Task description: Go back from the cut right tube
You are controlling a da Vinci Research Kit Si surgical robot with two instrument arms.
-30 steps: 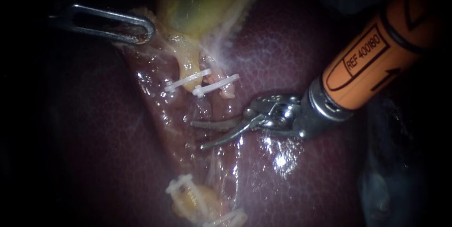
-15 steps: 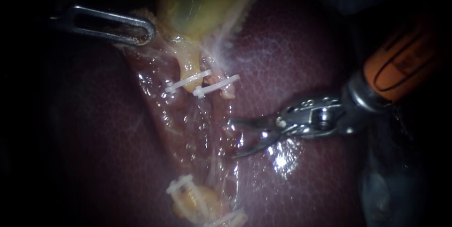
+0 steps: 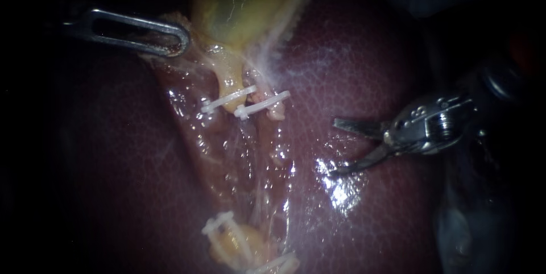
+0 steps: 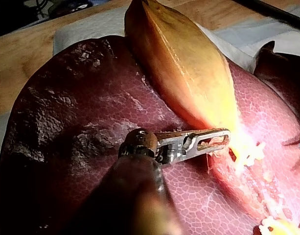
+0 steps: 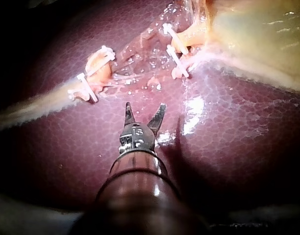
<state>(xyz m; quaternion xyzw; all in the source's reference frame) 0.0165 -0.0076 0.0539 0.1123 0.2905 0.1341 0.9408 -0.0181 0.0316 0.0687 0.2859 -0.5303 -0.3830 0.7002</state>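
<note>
**A:** What is the left wrist view giving that the endoscope is not?

**B:** It is showing the whole liver [image 4: 66, 122] lying on a white cloth [image 4: 81, 29] over a wooden bench [image 4: 22, 54]. The long gallbladder [image 4: 184, 63] is resting on top. The endoscope is staying close in on the tissue.

**A:** And the instruments?

**B:** The left instrument [image 3: 182, 35] is clamping the gallbladder at its narrow end. The right instrument [image 3: 335, 146] is hovering over bare liver with its jaws standing apart and nothing between them. The right wrist view is confirming that gap from behind.

**A:** Where is the cut right tube [image 3: 276, 112]?

**B:** It is sitting left of the open jaws, well apart from them. Its stump is ending just under a white clip [image 3: 261, 103].

**A:** What is differing from a second ago?

**B:** The right instrument is drawing back to the right. Its jaws were beside the tube then.
</note>
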